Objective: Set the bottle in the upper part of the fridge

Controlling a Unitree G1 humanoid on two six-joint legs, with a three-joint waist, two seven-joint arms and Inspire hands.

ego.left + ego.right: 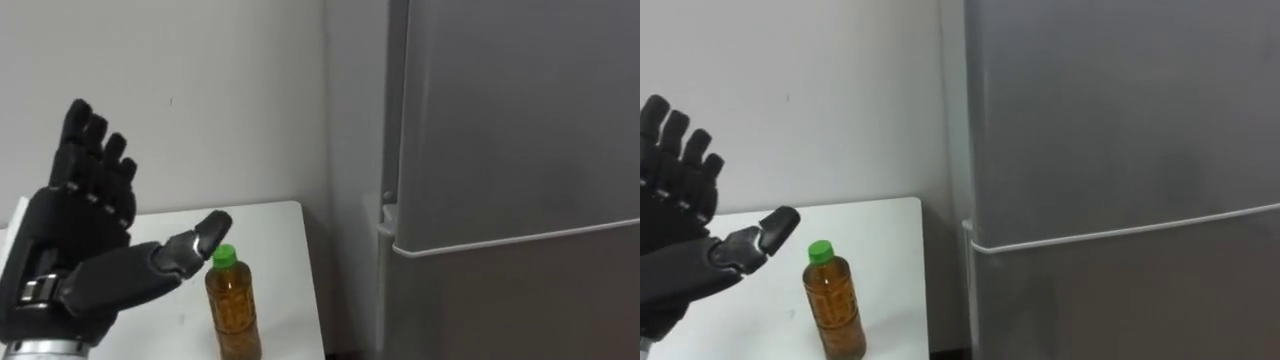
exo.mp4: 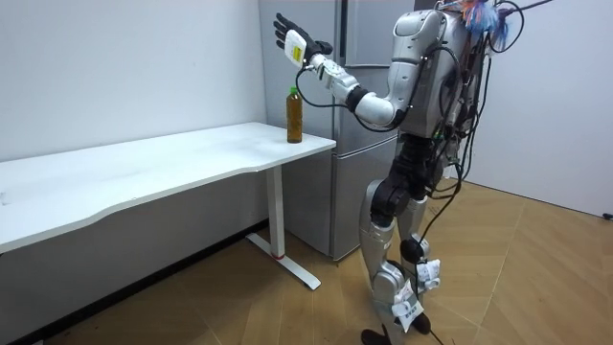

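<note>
Nearest to you, the robot's black left hand (image 1: 75,245) is raised over the table with its fingers straight and spread and the thumb reaching toward the bottle. It holds nothing. The thumb tip hangs near the cap without touching it.

Just past the thumb stands the clear plastic bottle of amber-brown drink with a green screw cap (image 1: 233,305). It is upright on the white rectangular table top (image 1: 270,235), close to the corner nearest the fridge. It looks almost full, so expect some weight, and expect the liquid to slosh if you swing it. The smooth plastic wall is probably slippery and gives a little under pressure. Wrap the fingers round the wide middle of the body, below the shoulder. Don't take it by the narrow cap, where it could pivot or slip.

Beyond the table's edge is the tall grey metal fridge (image 1: 500,140). Its upper door is closed above a pale seam, so it must be opened first.
</note>
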